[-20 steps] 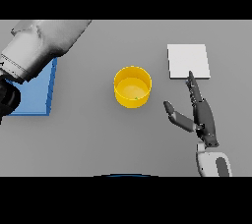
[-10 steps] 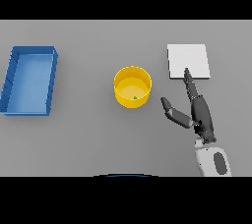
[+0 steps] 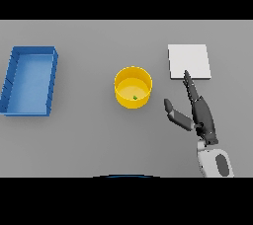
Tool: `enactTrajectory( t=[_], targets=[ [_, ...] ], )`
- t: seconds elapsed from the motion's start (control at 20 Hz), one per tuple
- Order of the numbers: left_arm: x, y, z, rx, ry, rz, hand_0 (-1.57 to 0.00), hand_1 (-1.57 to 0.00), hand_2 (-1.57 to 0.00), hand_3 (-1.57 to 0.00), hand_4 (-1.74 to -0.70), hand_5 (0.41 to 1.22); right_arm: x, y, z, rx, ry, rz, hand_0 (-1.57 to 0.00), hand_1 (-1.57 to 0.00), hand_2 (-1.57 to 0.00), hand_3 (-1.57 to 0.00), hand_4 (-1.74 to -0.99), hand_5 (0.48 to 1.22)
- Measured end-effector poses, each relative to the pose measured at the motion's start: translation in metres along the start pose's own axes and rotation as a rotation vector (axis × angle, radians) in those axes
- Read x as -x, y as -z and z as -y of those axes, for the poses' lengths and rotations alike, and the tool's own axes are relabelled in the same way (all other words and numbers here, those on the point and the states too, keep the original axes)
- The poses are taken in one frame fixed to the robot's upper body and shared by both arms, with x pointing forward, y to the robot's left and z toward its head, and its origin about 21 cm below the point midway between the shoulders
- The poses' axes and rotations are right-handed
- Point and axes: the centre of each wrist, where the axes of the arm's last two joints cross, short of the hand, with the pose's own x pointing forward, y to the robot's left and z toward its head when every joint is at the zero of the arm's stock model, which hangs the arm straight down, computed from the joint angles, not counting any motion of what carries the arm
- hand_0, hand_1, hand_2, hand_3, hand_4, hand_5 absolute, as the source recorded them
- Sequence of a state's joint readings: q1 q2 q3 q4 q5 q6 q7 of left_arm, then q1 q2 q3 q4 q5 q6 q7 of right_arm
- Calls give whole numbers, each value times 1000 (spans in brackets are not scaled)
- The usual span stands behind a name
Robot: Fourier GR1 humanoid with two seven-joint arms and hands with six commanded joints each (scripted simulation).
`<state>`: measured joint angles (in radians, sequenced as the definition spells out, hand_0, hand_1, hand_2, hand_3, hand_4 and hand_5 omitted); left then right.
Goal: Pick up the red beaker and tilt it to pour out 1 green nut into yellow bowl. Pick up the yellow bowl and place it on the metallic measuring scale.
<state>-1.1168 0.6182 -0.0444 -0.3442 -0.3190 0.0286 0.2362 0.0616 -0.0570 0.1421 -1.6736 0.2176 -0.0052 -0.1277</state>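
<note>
Right robot hand (image 3: 200, 113), fingers straight and thumb spread, hovers over my desk (image 3: 89, 140) in front of the scale (image 3: 189, 61), holding nothing. A green nut (image 3: 135, 97) sits in the bowl: pouring done, placing remains. The left arm, visible a second ago, has left view.

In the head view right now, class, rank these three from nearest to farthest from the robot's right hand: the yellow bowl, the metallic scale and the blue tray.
1. The metallic scale, just beyond the fingertips of the right hand.
2. The yellow bowl, at the table's middle, to the hand's left.
3. The blue tray, at the far left edge.
</note>
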Motion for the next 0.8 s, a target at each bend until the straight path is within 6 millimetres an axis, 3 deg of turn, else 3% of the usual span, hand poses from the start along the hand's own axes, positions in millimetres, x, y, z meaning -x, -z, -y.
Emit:
enactTrajectory(
  t=[0.2,0.3,0.5,0.6,0.65,0.7,0.8],
  targets=[
    [58,-14,37,10,-86,-35,-1571,-1571,-1571,-1570,-1741,1221,3,-2,3,2,-5,6,1,1,1,1,-1166,676],
    [66,-24,46,12,-110,-63,-1571,-1571,-1571,-1571,-1741,1151,0,2,2,3,-17,6,1,1,1,1,-1174,676],
    [81,-47,59,20,-147,-91,-1571,-1571,-1571,-1571,-1741,925,3,0,7,1,-16,19,1,1,1,1,-1157,671],
    [81,-57,61,34,-158,-125,-1571,-1571,-1526,-1525,-1521,818,2,2,4,5,-5,7,1,1,1,1,-1155,670],
    [80,-61,56,43,-154,-120,-1469,-1344,-1276,-1318,-1369,774,2,0,3,-4,5,20,1,1,1,1,-1153,670],
    [77,-66,52,86,-135,-67,-1175,-1075,-1021,-1055,-1232,737,1,1,3,-1,5,14,1,1,1,1,-1151,670],
    [79,-73,46,179,-159,-48,-751,-687,-653,-675,-1050,683,1,0,3,4,-4,13,1,1,1,1,-1150,671]
  ],
)
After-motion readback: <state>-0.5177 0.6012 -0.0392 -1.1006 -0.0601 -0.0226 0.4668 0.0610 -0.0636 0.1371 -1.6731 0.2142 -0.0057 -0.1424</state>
